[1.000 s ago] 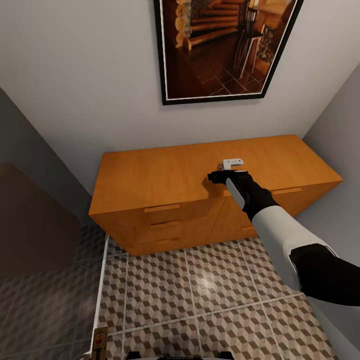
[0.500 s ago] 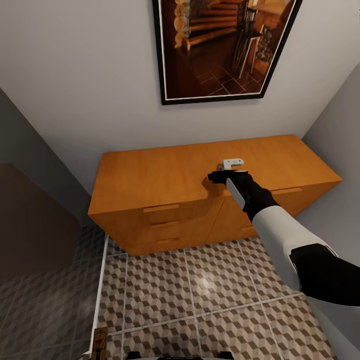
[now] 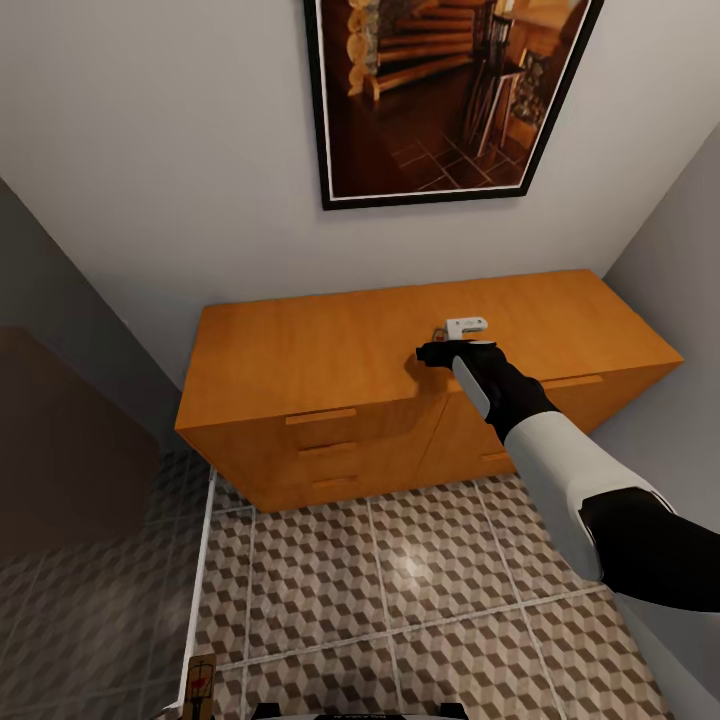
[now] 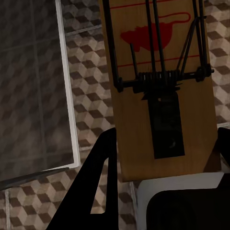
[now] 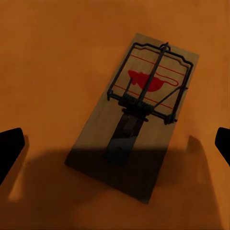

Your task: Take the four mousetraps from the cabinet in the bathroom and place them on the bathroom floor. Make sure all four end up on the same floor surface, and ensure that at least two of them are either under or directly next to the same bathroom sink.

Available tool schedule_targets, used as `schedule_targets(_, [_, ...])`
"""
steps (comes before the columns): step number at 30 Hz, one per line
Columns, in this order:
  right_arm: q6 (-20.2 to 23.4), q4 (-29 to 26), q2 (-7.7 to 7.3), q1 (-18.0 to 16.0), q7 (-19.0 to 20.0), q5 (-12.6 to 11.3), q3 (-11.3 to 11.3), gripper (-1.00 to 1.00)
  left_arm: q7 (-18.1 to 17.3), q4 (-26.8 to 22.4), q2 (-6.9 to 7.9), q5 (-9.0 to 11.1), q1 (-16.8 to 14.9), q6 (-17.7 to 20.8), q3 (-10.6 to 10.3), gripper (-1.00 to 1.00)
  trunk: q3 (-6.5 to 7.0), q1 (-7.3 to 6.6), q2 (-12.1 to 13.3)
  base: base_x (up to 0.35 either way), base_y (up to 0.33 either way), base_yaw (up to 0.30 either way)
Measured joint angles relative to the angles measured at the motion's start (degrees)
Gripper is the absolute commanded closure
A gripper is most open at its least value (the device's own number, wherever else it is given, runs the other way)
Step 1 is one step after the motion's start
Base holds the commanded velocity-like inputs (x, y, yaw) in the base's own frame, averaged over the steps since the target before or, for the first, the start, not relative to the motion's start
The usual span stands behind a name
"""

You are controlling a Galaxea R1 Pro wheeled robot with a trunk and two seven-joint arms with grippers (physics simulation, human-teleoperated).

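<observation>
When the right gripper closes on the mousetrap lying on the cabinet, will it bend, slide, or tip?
The mousetrap is a flat wooden board, so probably stiff and light. It lies flat on the cabinet, whose top looks smooth, so it may slide if nudged; tipping seems unlikely. The right gripper is open around it; the wire parts could catch a finger.

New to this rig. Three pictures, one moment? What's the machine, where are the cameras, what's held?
One moment, three cameras, all simulator renders of a wheeled robot with two arms. The head view looks down at an orange-brown cabinet on the patterned bathroom floor. The right gripper hangs over the cabinet top, jaws open; its wrist camera shows a mousetrap on the cabinet lying flat between them, not gripped. The left wrist camera shows the left gripper with a second mousetrap between its jaws above the tiles, apparently held.
</observation>
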Motion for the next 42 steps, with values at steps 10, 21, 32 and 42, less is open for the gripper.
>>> schedule_targets(10, [0.00, 0.00, 0.00, 0.00, 0.00, 0.04, 0.00, -1.00, 0.00, 0.00, 0.00, 0.00, 0.00, 0.00, 0.00, 1.00, 0.00, -0.01, 0.00, 0.090, -0.025, 0.000])
schedule_targets(21, [0.00, 0.00, 0.00, 0.00, 0.00, 0.07, -0.01, -1.00, 0.00, 0.00, 0.00, 0.00, 0.00, 0.00, 0.00, 1.00, 0.00, 0.00, 0.00, 0.017, -0.005, 0.000])
schedule_targets(32, [-0.13, 1.61, 0.04, 0.07, 0.00, 0.01, -0.03, -1.00, 0.00, 0.00, 0.00, 0.01, 0.00, 0.00, 0.00, 1.00, 0.00, 0.00, 0.00, 0.000, 0.000, 0.000])
schedule_targets(42, [-1.40, 2.57, 0.06, 0.06, 0.07, -0.25, -0.05, -1.00, -0.01, 0.00, -0.01, 0.00, 0.00, 0.00, 0.00, 1.00, 0.01, -0.02, -0.03, 0.000, 0.000, 0.000])
